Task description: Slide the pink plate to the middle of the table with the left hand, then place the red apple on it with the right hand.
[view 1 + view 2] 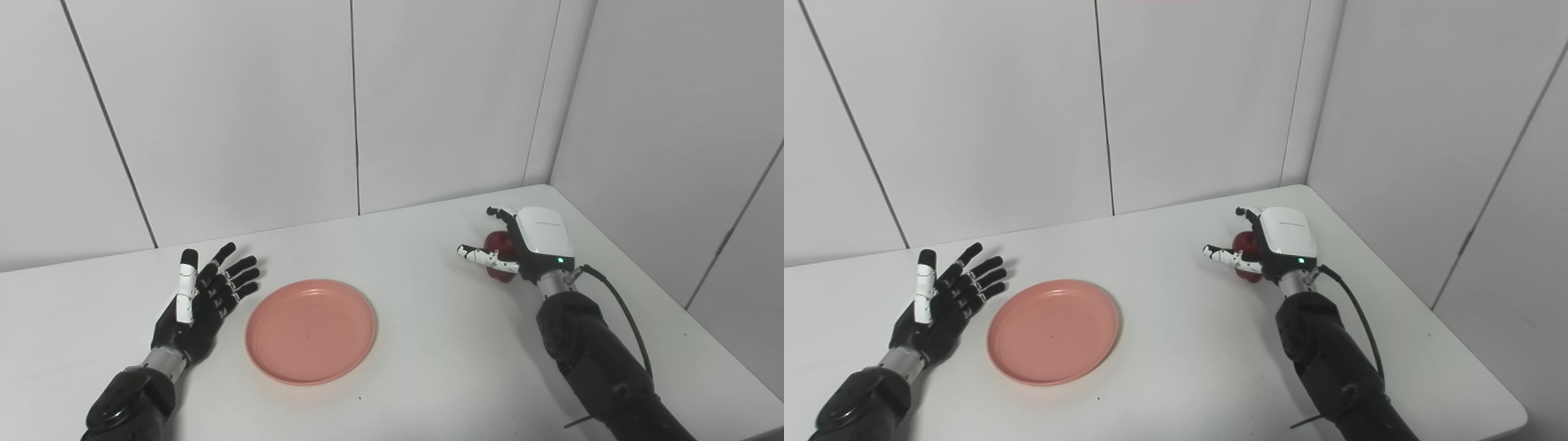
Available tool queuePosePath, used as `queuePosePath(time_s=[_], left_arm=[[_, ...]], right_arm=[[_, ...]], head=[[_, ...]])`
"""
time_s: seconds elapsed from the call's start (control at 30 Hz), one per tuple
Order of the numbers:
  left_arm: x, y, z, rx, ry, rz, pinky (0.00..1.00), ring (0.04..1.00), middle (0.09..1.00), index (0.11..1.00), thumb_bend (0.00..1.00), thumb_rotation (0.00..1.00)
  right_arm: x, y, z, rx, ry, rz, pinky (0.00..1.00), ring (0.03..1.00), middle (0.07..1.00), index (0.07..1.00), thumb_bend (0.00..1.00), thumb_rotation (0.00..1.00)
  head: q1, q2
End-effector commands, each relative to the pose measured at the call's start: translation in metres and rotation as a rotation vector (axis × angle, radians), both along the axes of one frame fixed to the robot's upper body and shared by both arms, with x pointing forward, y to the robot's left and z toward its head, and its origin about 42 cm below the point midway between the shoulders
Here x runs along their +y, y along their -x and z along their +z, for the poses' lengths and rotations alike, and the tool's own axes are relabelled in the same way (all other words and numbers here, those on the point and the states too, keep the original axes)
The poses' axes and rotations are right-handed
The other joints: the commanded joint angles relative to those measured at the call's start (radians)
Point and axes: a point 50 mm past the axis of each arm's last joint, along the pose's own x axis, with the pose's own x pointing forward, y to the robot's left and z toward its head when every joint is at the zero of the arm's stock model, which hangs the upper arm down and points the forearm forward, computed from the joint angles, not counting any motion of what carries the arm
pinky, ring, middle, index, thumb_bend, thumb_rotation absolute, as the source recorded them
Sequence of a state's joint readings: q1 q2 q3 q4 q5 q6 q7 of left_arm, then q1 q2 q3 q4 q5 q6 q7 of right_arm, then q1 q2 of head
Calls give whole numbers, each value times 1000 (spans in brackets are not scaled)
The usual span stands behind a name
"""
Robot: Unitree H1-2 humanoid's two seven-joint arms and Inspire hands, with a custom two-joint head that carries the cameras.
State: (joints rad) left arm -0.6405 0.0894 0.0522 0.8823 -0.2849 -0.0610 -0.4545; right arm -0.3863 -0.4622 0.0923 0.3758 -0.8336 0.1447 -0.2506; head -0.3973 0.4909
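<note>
The pink plate [310,331] lies flat on the white table [429,343], left of its middle. My left hand [202,300] rests just left of the plate's rim, palm toward it, fingers spread, open and holding nothing. The red apple [501,246] sits on the table at the back right. My right hand [520,242] is cupped around it. Its thumb [484,257] reaches across the apple's front and its curled fingers [501,213] stand behind and above. The fingers are still spread and the apple is partly hidden by the hand.
White wall panels close the table at the back and on the right, meeting in a corner near the right hand. A black cable [618,306] runs along the right forearm. The table's right edge [1476,349] lies close beside that arm.
</note>
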Motion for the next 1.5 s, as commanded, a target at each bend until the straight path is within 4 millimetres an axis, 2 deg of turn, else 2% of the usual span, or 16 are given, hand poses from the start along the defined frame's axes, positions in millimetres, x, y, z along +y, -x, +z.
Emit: queuePosePath(time_s=[0.0, 0.57, 1.3, 1.37, 1.4, 1.43, 1.47], left_arm=[[7, 21, -36, 157, -42, 1, 855, 836, 821, 928, 901, 957], [4, 24, -35, 161, -29, -2, 861, 834, 815, 923, 902, 943], [1, 27, -33, 158, -28, -15, 868, 848, 827, 927, 897, 946], [0, 27, -33, 157, -26, -18, 865, 849, 826, 929, 896, 947], [0, 27, -33, 157, -25, -20, 868, 851, 829, 929, 895, 945], [0, 27, -33, 156, -25, -21, 870, 853, 831, 929, 895, 944], [0, 27, -33, 156, -26, -22, 866, 849, 829, 928, 898, 943]], right_arm=[[-10, -7, 22, -49, 27, -27, 681, 730, 759, 750, 867, 899], [-16, -5, 17, -10, 18, -52, 698, 739, 762, 754, 868, 903], [-16, -2, 4, 18, 1, -47, 653, 709, 743, 738, 861, 877], [-15, -2, 4, 9, 1, -42, 639, 700, 737, 736, 856, 889], [-15, -2, 4, 2, 2, -40, 554, 639, 699, 720, 826, 864], [-14, -3, 4, -12, -3, -38, 510, 608, 680, 712, 811, 851], [-14, -3, 4, -23, -6, -37, 413, 507, 599, 675, 755, 770]], head=[[0, 2], [5, 13], [12, 25], [12, 25], [12, 25], [13, 27], [13, 27]])
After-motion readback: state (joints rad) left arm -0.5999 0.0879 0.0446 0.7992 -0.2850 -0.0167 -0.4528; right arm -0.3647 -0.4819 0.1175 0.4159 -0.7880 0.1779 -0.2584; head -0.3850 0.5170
